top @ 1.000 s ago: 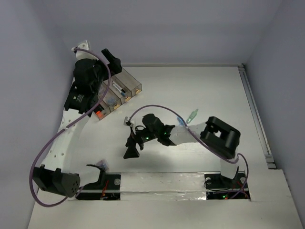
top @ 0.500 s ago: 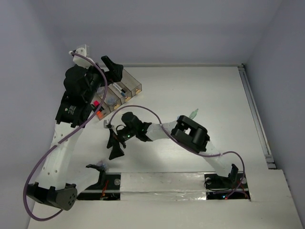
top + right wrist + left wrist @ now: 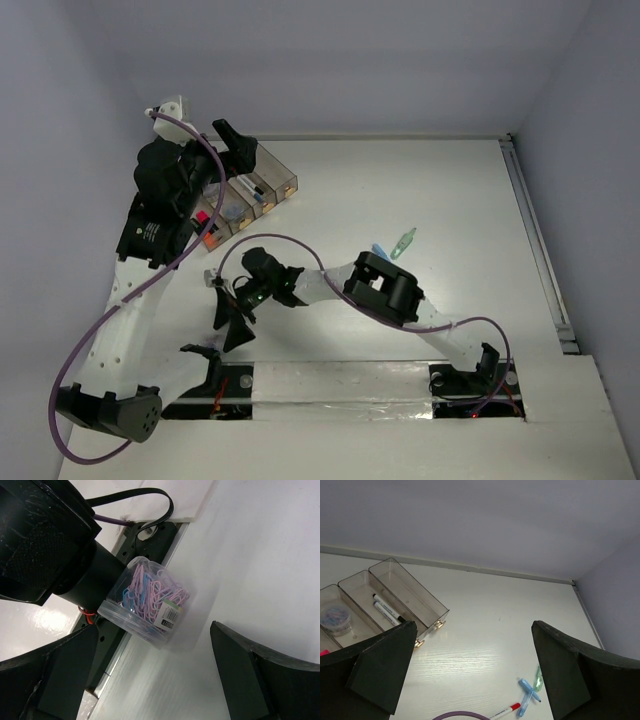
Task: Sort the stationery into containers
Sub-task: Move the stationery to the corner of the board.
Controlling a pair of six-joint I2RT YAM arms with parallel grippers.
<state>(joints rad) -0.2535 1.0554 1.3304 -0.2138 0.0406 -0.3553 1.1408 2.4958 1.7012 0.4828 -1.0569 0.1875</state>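
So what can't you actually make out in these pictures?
Top view: the left arm covers part of the containers.
Left wrist view: the red-tipped pen is cut by the bottom edge.
Right wrist view: the paper-clip tub has a label too small to read.

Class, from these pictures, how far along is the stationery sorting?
Done: two thin white pens and a round tub of coloured clips lie in the smoky clear plastic bins. In hand: nothing; the right pincer stands open facing a clear square tub of pastel paper clips. Left: that tub, a red-tipped white pen, a blue pen-like item and a pale-green one.
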